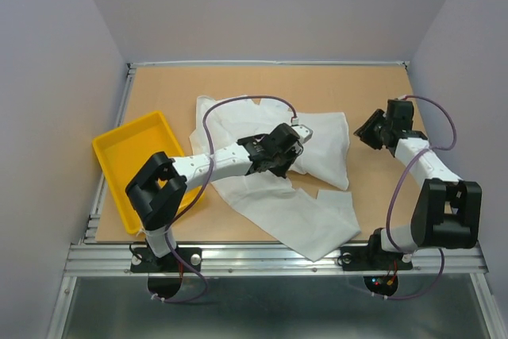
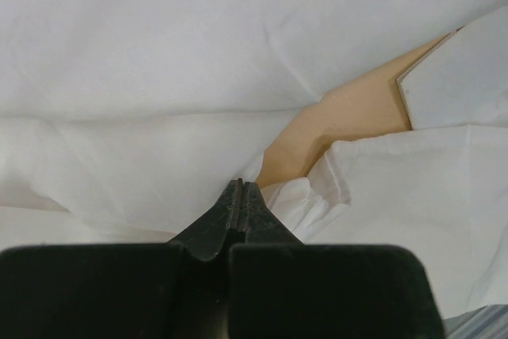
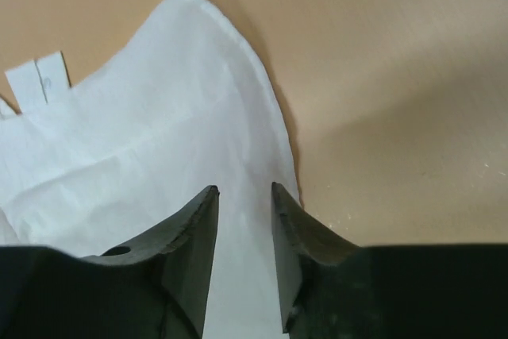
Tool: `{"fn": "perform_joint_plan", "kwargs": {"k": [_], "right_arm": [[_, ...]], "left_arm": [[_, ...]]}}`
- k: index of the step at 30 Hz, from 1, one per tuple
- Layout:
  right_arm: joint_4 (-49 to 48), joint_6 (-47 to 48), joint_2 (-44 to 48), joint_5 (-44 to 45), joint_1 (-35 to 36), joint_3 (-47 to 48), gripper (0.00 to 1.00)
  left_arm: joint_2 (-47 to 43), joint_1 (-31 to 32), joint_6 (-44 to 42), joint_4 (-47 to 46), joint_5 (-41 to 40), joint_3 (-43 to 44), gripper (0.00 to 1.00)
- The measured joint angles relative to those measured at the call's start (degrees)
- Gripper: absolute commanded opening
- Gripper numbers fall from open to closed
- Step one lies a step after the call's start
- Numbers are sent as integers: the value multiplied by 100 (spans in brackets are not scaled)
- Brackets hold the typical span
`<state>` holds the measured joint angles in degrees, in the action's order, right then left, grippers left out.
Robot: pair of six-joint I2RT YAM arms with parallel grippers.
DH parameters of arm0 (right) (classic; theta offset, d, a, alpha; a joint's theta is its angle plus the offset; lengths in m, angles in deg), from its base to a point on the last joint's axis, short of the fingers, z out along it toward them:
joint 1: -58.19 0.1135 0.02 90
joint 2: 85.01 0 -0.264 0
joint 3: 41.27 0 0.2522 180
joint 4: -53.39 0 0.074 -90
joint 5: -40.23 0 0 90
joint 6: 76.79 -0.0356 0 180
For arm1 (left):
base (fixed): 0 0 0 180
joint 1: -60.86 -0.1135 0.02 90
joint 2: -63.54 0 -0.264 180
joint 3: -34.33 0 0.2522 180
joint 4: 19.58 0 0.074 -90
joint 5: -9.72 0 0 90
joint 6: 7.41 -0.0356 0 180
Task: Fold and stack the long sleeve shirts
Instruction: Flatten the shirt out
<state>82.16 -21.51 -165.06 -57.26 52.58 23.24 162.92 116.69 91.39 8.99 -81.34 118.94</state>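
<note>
White shirt (image 1: 321,144): its edge lies under my right gripper (image 3: 243,188), jaws narrowly parted, nothing gripped; left gripper (image 2: 242,188) shut, mid-cloth.

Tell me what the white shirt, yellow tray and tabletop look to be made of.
Shirt: thin woven cloth, matte; it creases and drapes softly. Tray: probably moulded plastic, smooth, slightly glossy. Tabletop: likely wood or fibreboard, matte tan, no clear grain.

Plain white shirt (image 1: 317,220), yellow tray (image 1: 131,152), tan table (image 1: 365,85), black-and-white arms (image 1: 214,163), purple cables (image 1: 246,98), black jaws, pale grey walls (image 1: 71,29)
</note>
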Motion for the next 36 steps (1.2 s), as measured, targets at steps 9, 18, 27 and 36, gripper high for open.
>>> {"fn": "perform_joint_plan", "kwargs": {"k": [9,18,27,36], "right_arm": [[79,415,-527,-787,50,-168,34],[-7,505,-1648,-780,756,656,30],[-212,599,-2846,-306,938,1637,27],[-289,619,-3661,66,933,2743,28]], "left_arm": [[-2,-87,-87,267,457,378,0],[0,-85,-85,249,634,197,0],[-162,-85,-111,269,977,-133,0],[-686,-85,-337,304,1624,-577,0]]}}
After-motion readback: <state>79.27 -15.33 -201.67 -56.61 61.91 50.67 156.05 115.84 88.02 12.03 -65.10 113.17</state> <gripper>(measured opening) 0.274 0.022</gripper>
